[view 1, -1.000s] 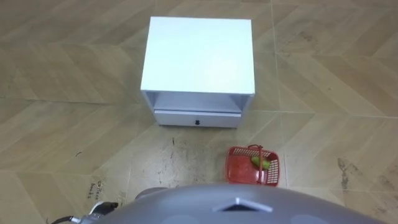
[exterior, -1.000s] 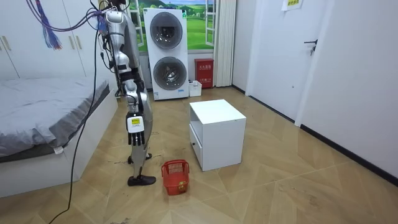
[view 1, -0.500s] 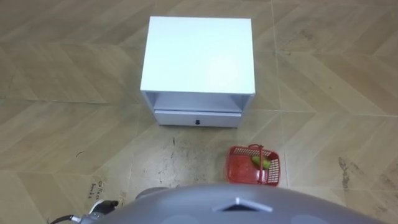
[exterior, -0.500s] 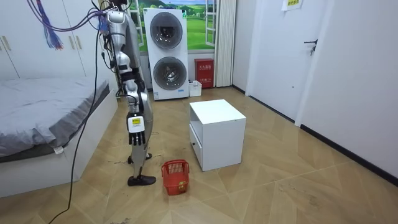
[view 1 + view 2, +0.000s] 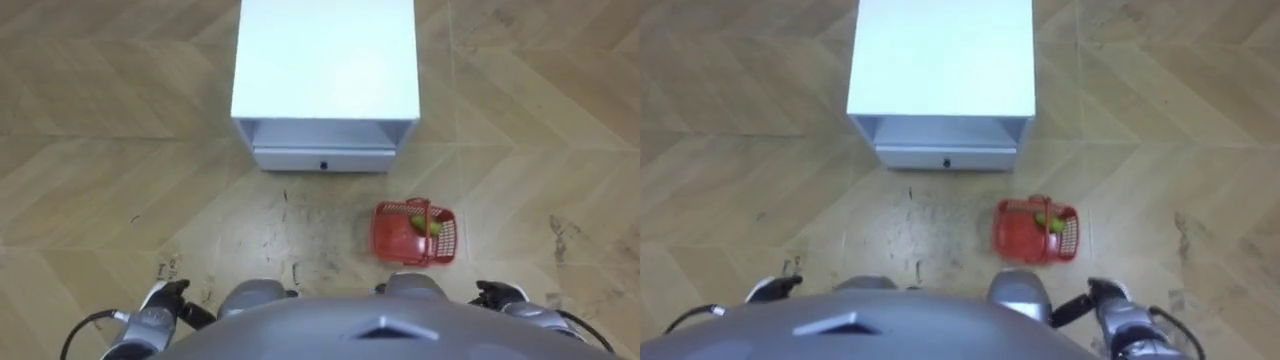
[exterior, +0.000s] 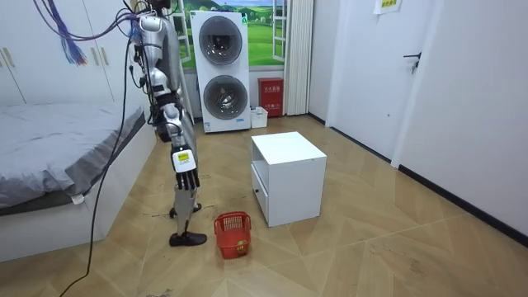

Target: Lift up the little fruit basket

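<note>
Red basket (image 5: 415,238), green fruit (image 5: 426,226) inside; left hand (image 5: 163,303), right hand (image 5: 498,294) low, fingers unreadable

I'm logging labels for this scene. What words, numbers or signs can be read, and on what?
Wall sign: too small to read.
Red box: print too small to read.
Basket and cabinet: no text visible.

You're looking at a chevron wood floor (image 5: 100,150) with a white cabinet (image 5: 325,60) at top centre. In the room view, a bed (image 6: 58,157) lies at left, stacked washers (image 6: 221,70) and a window (image 6: 272,21) at upper centre, and a door (image 6: 367,74) at right.
</note>
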You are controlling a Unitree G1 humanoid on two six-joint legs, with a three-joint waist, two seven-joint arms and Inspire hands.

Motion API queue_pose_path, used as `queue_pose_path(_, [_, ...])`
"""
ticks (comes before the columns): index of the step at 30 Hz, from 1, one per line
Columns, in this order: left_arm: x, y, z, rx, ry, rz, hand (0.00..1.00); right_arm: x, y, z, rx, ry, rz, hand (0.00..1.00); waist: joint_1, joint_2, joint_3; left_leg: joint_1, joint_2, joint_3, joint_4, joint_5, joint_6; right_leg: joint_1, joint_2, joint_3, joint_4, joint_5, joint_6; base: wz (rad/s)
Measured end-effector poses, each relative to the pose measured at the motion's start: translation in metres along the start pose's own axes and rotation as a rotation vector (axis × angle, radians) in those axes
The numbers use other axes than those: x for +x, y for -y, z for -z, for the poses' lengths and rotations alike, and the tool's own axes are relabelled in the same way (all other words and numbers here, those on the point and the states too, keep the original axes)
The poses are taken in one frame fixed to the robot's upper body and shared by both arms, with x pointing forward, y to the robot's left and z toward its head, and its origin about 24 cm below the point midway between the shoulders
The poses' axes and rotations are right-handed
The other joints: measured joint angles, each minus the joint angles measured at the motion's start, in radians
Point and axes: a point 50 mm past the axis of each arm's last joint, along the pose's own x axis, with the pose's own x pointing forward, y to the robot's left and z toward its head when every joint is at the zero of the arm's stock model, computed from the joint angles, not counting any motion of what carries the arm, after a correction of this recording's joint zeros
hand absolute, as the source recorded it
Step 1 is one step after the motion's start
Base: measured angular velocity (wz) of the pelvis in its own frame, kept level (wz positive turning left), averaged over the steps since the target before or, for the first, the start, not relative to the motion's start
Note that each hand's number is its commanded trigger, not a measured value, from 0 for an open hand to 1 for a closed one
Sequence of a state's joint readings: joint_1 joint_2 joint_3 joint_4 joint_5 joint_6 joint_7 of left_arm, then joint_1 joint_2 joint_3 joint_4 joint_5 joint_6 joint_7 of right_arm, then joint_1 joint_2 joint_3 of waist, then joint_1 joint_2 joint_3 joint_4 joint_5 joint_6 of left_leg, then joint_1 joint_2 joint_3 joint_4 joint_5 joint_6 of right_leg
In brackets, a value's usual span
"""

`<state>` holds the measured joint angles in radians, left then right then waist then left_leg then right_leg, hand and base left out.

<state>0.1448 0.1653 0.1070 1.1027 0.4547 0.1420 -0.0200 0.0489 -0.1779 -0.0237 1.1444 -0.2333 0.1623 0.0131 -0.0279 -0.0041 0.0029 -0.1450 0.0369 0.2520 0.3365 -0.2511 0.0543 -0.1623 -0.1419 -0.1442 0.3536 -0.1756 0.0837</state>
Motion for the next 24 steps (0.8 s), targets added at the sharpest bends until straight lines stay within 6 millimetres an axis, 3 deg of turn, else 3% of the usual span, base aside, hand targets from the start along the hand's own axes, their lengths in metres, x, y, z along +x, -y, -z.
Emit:
queue_pose_path(1, [0.0, -0.005, -0.002, 0.004, 0.016, -0.021, 0.0, -0.001, 0.001, 0.001, 0.015, 0.01, 0.006, 0.0, -0.002, -0.008, 0.0029, -0.024, 0.005, 0.03, 0.025, -0.006, 0.012, -0.033, -0.034, -0.046, 0.169, -0.046, -0.022, 0.54])
queue_pose_path(2, [0.0, -0.008, 0.001, 0.001, 0.018, -0.031, 0.0, -0.001, 0.0, 0.012, 0.044, -0.02, 0.006, 0.0, 0.006, -0.024, -0.0012, -0.025, -0.003, 0.056, 0.036, -0.01, 0.023, -0.032, -0.074, -0.078, 0.347, -0.071, -0.025, 0.64])
queue_pose_path(4, [0.0, -0.012, 0.005, 0.001, 0.01, -0.043, 0.0, -0.002, 0.0, 0.012, 0.089, -0.017, 0.011, 0.0, 0.037, -0.056, -0.006, -0.037, -0.019, 0.076, 0.059, -0.018, 0.037, -0.008, -0.105, -0.053, 0.543, -0.062, -0.039, 0.19])
queue_pose_path(7, [0.0, -0.014, 0.002, -0.008, 0.018, -0.05, 0.0, -0.001, 0.009, -0.02, 0.125, 0.098, 0.047, 0.0, 0.061, -0.067, -0.0092, -0.174, 0.007, 0.071, 0.179, -0.028, 0.05, 0.058, -0.106, -0.049, 0.575, -0.023, -0.035, 0.01])
queue_pose_path(9, [0.001, -0.02, -0.007, -0.021, 0.041, -0.066, 0.0, -0.002, 0.012, -0.049, 0.154, 0.192, 0.053, 0.0, 0.06, -0.062, -0.0057, -0.3, 0.035, 0.059, 0.279, -0.032, 0.056, 0.09, -0.105, -0.047, 0.481, -0.024, -0.024, 0.07])
queue_pose_path(10, [0.001, -0.026, -0.016, -0.019, 0.063, -0.091, 0.0, -0.004, 0.015, -0.069, 0.169, 0.255, 0.062, 0.0, 0.058, -0.069, -0.0029, -0.38, 0.042, 0.049, 0.339, -0.032, 0.056, 0.106, -0.106, -0.048, 0.403, -0.034, -0.007, 0.18])
queue_pose_path(11, [0.002, -0.032, -0.031, -0.015, 0.098, -0.118, 0.0, -0.007, 0.018, -0.087, 0.18, 0.305, 0.076, 0.0, 0.059, -0.07, -0.0008, -0.473, 0.055, 0.028, 0.421, -0.032, 0.056, 0.103, -0.098, -0.044, 0.358, -0.158, 0.047, 0.18])
queue_pose_path(12, [0.002, -0.034, -0.037, -0.027, 0.114, -0.129, 0.0, -0.009, 0.019, -0.095, 0.179, 0.327, 0.083, 0.0, 0.06, -0.072, 0.0003, -0.514, 0.055, 0.007, 0.464, -0.032, 0.056, 0.093, -0.093, -0.044, 0.36, -0.214, 0.043, 0.16])
queue_pose_path(13, [0.002, -0.036, -0.046, -0.039, 0.138, -0.142, 0.0, -0.012, 0.022, -0.11, 0.188, 0.373, 0.095, 0.0, 0.063, -0.072, 0.0021, -0.588, 0.056, -0.032, 0.541, -0.032, 0.054, 0.062, -0.082, -0.038, 0.391, -0.307, 0.034, 0.06])
queue_pose_path(14, [0.001, -0.037, -0.053, -0.038, 0.165, -0.152, 0.0, -0.015, 0.024, -0.118, 0.194, 0.406, 0.113, 0.0, 0.062, -0.072, 0.004, -0.645, 0.055, -0.068, 0.592, -0.033, 0.045, 0.022, -0.08, -0.038, 0.446, -0.375, 0.025, 0.04])
queue_pose_path(15, [0.001, -0.037, -0.054, -0.039, 0.17, -0.154, 0.0, -0.017, 0.025, -0.122, 0.198, 0.421, 0.124, 0.0, 0.064, -0.073, 0.0058, -0.666, 0.053, -0.075, 0.614, -0.037, 0.034, 0.003, -0.082, -0.039, 0.478, -0.404, 0.021, 0.0])
queue_pose_path(17, [0.003, -0.035, -0.054, -0.07, 0.153, -0.15, 0.0, -0.024, 0.03, -0.137, 0.241, 0.49, 0.174, 0.0, 0.058, -0.069, 0.0174, -0.76, 0.054, -0.102, 0.717, -0.073, 0.022, -0.091, -0.103, -0.045, 0.658, -0.494, 0.022, 0.0])
queue_pose_path(19, [0.003, -0.034, -0.052, -0.081, 0.142, -0.159, 0.0, -0.027, 0.034, -0.14, 0.278, 0.508, 0.208, 0.0, 0.045, -0.072, 0.0173, -0.83, 0.05, -0.111, 0.806, -0.112, 0.034, -0.175, -0.137, -0.041, 0.843, -0.51, 0.021, 0.23])
queue_pose_path(20, [0.004, -0.033, -0.046, -0.085, 0.127, -0.163, 0.0, -0.028, 0.038, -0.141, 0.301, 0.517, 0.234, 0.0, 0.037, -0.072, 0.0174, -0.862, 0.037, -0.11, 0.868, -0.138, 0.05, -0.217, -0.154, -0.017, 0.962, -0.51, 0.02, 0.36])
queue_pose_path(22, [0.004, -0.031, -0.035, -0.08, 0.109, -0.172, 0.0, -0.034, 0.042, -0.148, 0.346, 0.555, 0.264, 0.0, 0.036, -0.074, 0.0168, -0.893, 0.033, -0.085, 0.966, -0.184, 0.073, -0.27, -0.185, 0.032, 1.13, -0.505, 0.019, 0.23])
queue_pose_path(24, [0.004, -0.033, -0.03, -0.086, 0.101, -0.192, 0.0, -0.04, 0.044, -0.157, 0.383, 0.617, 0.283, 0.0, 0.025, -0.08, 0.0181, -0.915, 0.004, -0.063, 1.06, -0.228, 0.091, -0.311, -0.223, 0.078, 1.286, -0.493, 0.018, 0.35])
